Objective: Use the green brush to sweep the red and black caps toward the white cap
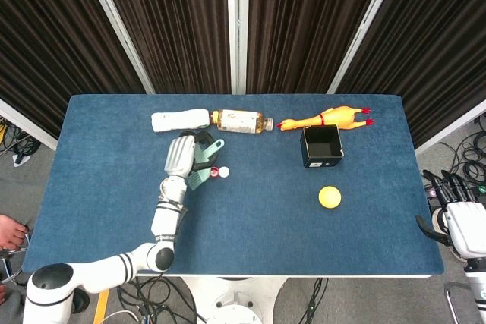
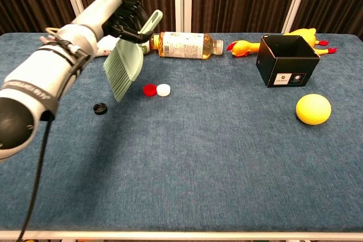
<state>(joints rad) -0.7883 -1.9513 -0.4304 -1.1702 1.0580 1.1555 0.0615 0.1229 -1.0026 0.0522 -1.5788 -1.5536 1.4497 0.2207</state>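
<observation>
My left hand (image 2: pixel 126 17) grips the handle of the green brush (image 2: pixel 125 67), also seen as hand (image 1: pixel 184 155) and brush (image 1: pixel 203 166) in the head view. The bristles hang tilted, just left of the red cap (image 2: pixel 150 89), and I cannot tell whether they touch the table. Right beside the red cap (image 1: pixel 215 172) lies the white cap (image 2: pixel 163 89) (image 1: pixel 224 171), the two touching. A black cap (image 2: pixel 100 108) sits apart on the blue table (image 2: pixel 215 157), left of and nearer than the brush; my arm hides it in the head view. My right hand (image 1: pixel 458 216) hangs open off the table's right edge.
Along the far side lie a white bottle (image 1: pixel 180 121), a tea bottle (image 2: pixel 185 44) and a rubber chicken (image 1: pixel 323 120). An open black box (image 2: pixel 285 59) stands at the right with a yellow ball (image 2: pixel 313 109) in front of it.
</observation>
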